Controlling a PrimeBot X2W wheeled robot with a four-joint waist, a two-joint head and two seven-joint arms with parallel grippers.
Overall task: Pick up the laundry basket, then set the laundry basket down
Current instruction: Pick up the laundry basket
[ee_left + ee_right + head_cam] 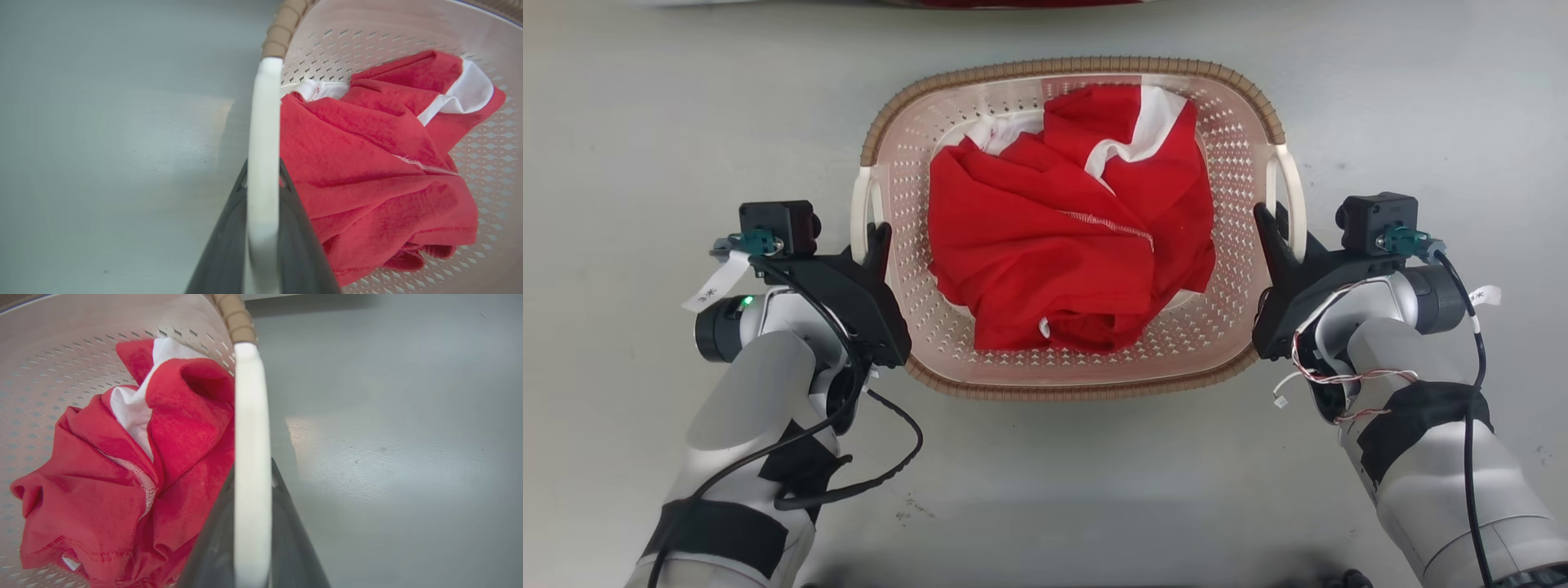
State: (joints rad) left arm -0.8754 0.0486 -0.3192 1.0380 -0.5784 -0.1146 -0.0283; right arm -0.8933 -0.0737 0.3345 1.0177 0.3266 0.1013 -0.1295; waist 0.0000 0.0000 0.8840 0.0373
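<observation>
Plastic perforated laundry basket [1235,155]; crumpled red cloth [1062,245].

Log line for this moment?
left gripper: shut on left handle | right gripper: shut on right handle | laundry basket: holds red garment | lift: cannot tell

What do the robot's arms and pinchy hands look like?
Both arms are chunky silver-grey tubes with black tape bands. The left gripper and right gripper are black, with pointed fingers and a boxy camera each. Black cables loop along them; the right arm has red-and-white wires too.
</observation>
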